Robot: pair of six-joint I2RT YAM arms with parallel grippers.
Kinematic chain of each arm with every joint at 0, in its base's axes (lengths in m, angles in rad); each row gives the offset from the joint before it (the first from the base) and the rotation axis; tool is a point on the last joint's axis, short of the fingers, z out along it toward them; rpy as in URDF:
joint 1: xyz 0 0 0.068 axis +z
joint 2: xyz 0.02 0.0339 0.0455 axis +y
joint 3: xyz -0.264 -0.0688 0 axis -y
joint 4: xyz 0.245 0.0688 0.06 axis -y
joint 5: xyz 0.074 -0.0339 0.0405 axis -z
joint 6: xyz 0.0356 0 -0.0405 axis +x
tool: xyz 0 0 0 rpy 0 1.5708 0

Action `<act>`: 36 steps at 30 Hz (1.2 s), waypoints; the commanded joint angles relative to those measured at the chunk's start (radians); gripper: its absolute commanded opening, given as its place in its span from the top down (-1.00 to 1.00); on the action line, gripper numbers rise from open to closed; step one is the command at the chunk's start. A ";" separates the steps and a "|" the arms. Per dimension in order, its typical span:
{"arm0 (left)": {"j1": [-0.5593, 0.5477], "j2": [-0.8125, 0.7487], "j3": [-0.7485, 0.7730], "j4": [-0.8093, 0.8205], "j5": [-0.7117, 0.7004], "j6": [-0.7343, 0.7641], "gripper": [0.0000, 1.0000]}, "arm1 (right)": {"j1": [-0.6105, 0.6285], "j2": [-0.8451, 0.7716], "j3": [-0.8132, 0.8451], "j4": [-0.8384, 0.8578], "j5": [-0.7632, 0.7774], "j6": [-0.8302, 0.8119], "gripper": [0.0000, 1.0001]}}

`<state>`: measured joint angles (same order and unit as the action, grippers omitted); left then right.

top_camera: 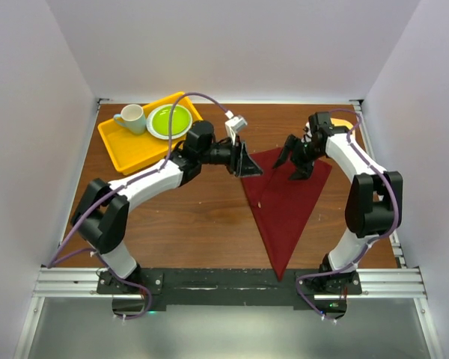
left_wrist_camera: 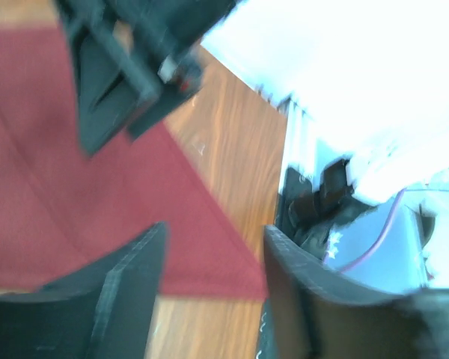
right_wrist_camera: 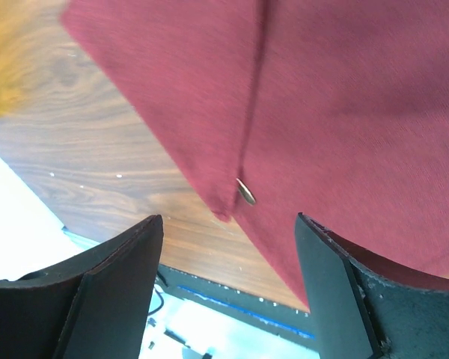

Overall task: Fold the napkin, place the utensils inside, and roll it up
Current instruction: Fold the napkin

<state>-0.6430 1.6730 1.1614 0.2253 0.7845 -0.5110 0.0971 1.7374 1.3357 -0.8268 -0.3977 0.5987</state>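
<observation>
Napkin (top_camera: 284, 202): dark red cloth, flat on the wooden table (top_camera: 187, 224) as a long triangle. Its tip points toward the arm bases and its wide edge lies at the far side, under both grippers.
Fork (right_wrist_camera: 245, 192): only a small metal tip shows at the edge of the upper layer, in the right wrist view. The rest is hidden, so I judge that it lies inside the fold.
Step in hand: probably the rolling, because folding and placing look done.
How to do it well: take one corner of the wide edge low, catch both layers, and roll slowly and evenly so that the fork does not slide out. The other gripper should press the cloth down.
Left gripper (left_wrist_camera: 209, 292): fingers apart and empty, at the far left corner of the napkin, not gripping it.
Right gripper (right_wrist_camera: 228, 288): fingers wide apart and empty, above the cloth. It does not touch the cloth.
Aside: yellow tray (top_camera: 127, 149) with mug (top_camera: 132, 118) and green plate (top_camera: 169, 120), far left, apart from the napkin.
</observation>
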 commanded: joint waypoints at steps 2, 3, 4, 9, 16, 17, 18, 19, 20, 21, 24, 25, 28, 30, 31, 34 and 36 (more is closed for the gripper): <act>0.016 0.109 0.024 0.135 -0.018 -0.193 0.20 | 0.021 0.060 0.086 0.057 -0.050 -0.068 -0.46; 0.016 0.140 0.030 0.138 -0.034 -0.201 0.30 | 0.020 0.070 0.092 0.070 -0.046 -0.066 -0.44; 0.014 0.155 0.043 0.112 -0.045 -0.196 0.34 | 0.021 0.101 0.132 0.075 -0.029 -0.068 -0.42; 0.014 0.243 0.086 0.077 -0.061 -0.193 0.49 | 0.018 0.214 0.281 0.078 -0.004 -0.080 -0.05; 0.003 0.307 0.034 0.137 -0.053 -0.245 0.55 | 0.013 0.398 0.457 0.117 -0.027 -0.120 0.33; 0.002 0.309 0.024 0.140 -0.060 -0.251 0.55 | 0.012 0.437 0.474 0.115 -0.023 -0.126 0.36; 0.003 0.309 0.017 0.141 -0.067 -0.257 0.55 | 0.009 0.454 0.491 0.092 0.000 -0.132 0.39; 0.002 0.309 0.008 0.141 -0.068 -0.258 0.55 | 0.006 0.467 0.519 0.081 0.009 -0.149 0.40; 0.002 0.309 0.003 0.140 -0.073 -0.256 0.54 | 0.004 0.488 0.529 0.072 0.020 -0.160 0.41; 0.000 0.310 0.001 0.125 -0.082 -0.250 0.53 | 0.000 0.493 0.534 0.062 0.036 -0.168 0.41; 0.000 0.327 0.004 0.088 -0.102 -0.239 0.52 | -0.013 0.513 0.531 0.055 0.072 -0.197 0.41; -0.001 0.327 0.006 0.083 -0.108 -0.239 0.52 | -0.014 0.516 0.537 0.049 0.106 -0.215 0.40; 0.000 0.312 0.012 0.068 -0.123 -0.236 0.50 | -0.022 0.514 0.554 0.020 0.155 -0.263 0.41; 0.000 0.303 0.023 0.039 -0.126 -0.222 0.49 | -0.023 0.513 0.557 0.017 0.189 -0.281 0.40; 0.000 0.303 0.036 0.026 -0.125 -0.218 0.49 | -0.025 0.517 0.571 0.006 0.195 -0.292 0.40; 0.002 0.320 0.066 -0.023 -0.120 -0.210 0.49 | -0.023 0.501 0.593 -0.029 0.181 -0.292 0.39; 0.002 0.332 0.072 -0.035 -0.119 -0.219 0.49 | -0.025 0.485 0.556 0.024 0.181 -0.272 0.37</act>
<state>-0.6380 1.9907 1.1770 0.2310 0.6670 -0.7399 0.0723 2.2707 1.8843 -0.8223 -0.2485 0.3454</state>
